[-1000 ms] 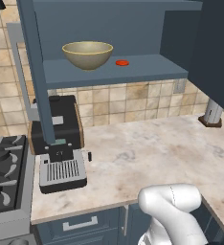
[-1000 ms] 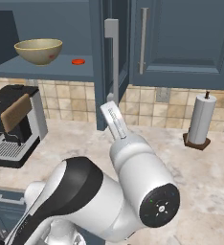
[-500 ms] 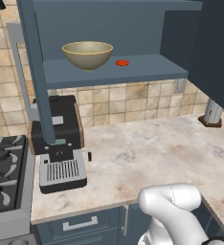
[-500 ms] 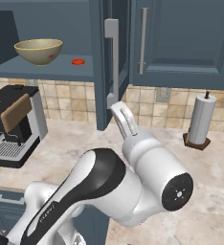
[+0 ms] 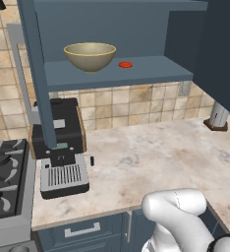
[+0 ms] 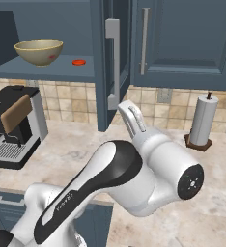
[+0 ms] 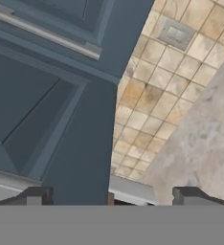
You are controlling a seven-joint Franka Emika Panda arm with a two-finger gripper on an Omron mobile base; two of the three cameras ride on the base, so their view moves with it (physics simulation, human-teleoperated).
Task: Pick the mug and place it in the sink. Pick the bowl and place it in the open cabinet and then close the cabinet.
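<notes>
Bowl (image 5: 90, 55): sits upright on the cabinet (image 5: 122, 74) shelf, w/ a small red disc (image 5: 125, 64) just beside it. Looks already placed; up and well off to one side of the jaws.

Cabinet door (image 6: 111, 62): open, swung out edge-on, slim silver handle (image 6: 113, 65) on its outer face. In the hand view the door panel (image 7: 47, 110) is right ahead of the jaws, close, tilted w/ the camera roll.

Gripper (image 7: 109, 196): two dark fingertips (image 7: 35, 195) spread wide apart, nothing between them; jaws released, empty. No contact w/ door visible.

Arm: folded low over the counter (image 5: 151, 152), hand raised toward the door's lower part in the right base view.

Other items: coffee machine (image 5: 58, 142) on counter, well to the side of the jaws; stove (image 5: 4, 177) past it; paper towel roll (image 6: 202, 118) on the far side; wall outlet (image 7: 175, 34) on tile beyond the jaws. Closed neighbouring cabinet (image 6: 182, 43) next to the door.

Step in hand (judged): the last one, closing the cabinet. Mug and sink not assessed here.

Next move calls for: hand brought against the door's outer face or handle, then a sweeping push along the hinge arc till flush. Jaws need not grasp; a flat push ought to do. Risk: fingers sliding off the door edge.
</notes>
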